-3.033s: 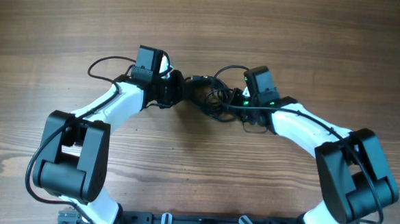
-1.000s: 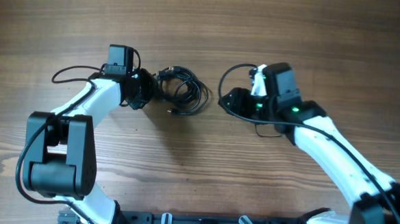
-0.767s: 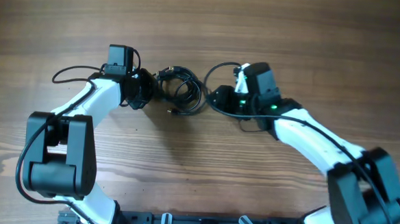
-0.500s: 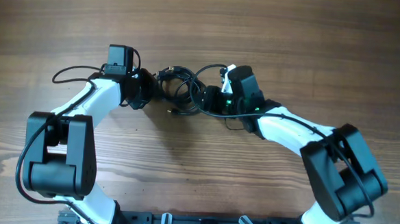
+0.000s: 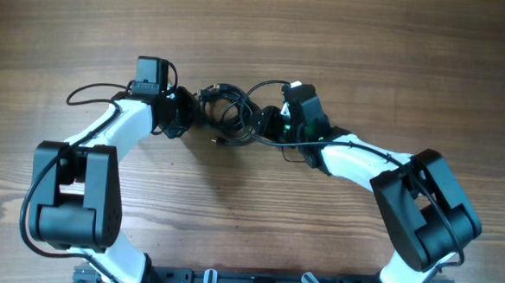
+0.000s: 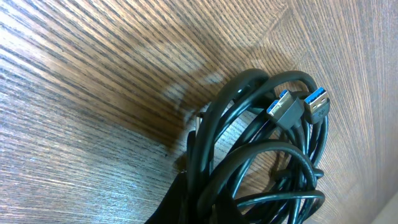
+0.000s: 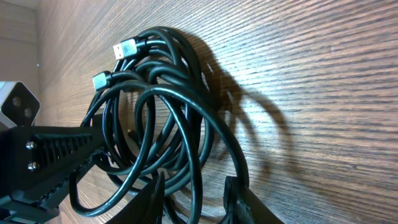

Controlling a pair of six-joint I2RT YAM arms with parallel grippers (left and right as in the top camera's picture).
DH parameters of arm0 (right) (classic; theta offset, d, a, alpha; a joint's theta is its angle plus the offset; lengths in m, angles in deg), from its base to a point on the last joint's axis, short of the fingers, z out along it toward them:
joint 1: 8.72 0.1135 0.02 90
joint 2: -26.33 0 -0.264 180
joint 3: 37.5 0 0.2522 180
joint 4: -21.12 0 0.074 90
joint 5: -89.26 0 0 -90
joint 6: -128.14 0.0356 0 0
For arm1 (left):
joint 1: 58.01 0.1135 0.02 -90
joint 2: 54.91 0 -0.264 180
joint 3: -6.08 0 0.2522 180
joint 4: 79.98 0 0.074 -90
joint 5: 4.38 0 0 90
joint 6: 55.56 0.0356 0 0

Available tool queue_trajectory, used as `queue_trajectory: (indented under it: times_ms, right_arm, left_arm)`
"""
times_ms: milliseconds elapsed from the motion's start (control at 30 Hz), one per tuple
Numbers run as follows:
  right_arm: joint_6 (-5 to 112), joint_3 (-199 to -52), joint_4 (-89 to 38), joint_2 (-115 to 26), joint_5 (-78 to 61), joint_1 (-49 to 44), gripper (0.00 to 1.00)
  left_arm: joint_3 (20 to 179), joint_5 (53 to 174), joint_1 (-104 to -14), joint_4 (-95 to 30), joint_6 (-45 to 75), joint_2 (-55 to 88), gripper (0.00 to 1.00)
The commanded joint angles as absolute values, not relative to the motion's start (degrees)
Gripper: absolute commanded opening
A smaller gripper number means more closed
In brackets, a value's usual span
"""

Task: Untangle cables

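At bench (image 5: 370,44) centre: USB cables (image 5: 230,114), black, one tangled coil, blue-tongued plugs. Left end effector (image 5: 187,112) clamped on strands; right end effector (image 5: 264,125) apart, straddling a loop.

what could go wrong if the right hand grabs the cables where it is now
1. The right hand straddles several strands of the cables at once. A pull against the left hand, shut on the bundle's other side, could tighten the tangle rather than free one cable.
2. The two blue-tipped plugs sit tucked among the loops and may snag.
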State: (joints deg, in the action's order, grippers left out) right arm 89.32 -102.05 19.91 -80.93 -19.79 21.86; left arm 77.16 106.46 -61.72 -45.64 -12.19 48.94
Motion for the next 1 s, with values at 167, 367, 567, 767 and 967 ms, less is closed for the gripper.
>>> queue_trajectory:
  times_ms: [167, 367, 567, 767, 967]
  right_arm:
    - [89.56, -102.33, 20.2, -82.11, -18.06, 23.53, 0.34]
    - [89.65, -102.33, 20.2, -82.11, -15.48, 24.47, 0.34]
    - [89.8, -102.33, 20.31, -82.22, -15.48, 24.86, 0.34]
    - [91.0, -102.33, 22.47, -85.26, -15.77, 24.86, 0.34]
    - [91.07, -102.33, 24.57, -87.62, -17.67, 24.86, 0.29]
  left_arm:
    - [76.86, 107.25, -62.03, -45.83, -12.74, 49.34, 0.04]
    - [76.86, 107.25, -62.03, -45.83, -12.71, 49.34, 0.04]
    - [76.86, 107.25, -62.03, -45.83, -12.71, 49.34, 0.04]
    - [76.86, 107.25, -62.03, -45.83, -12.74, 49.34, 0.04]
    - [76.86, 107.25, -62.03, -45.81, -12.74, 49.34, 0.04]
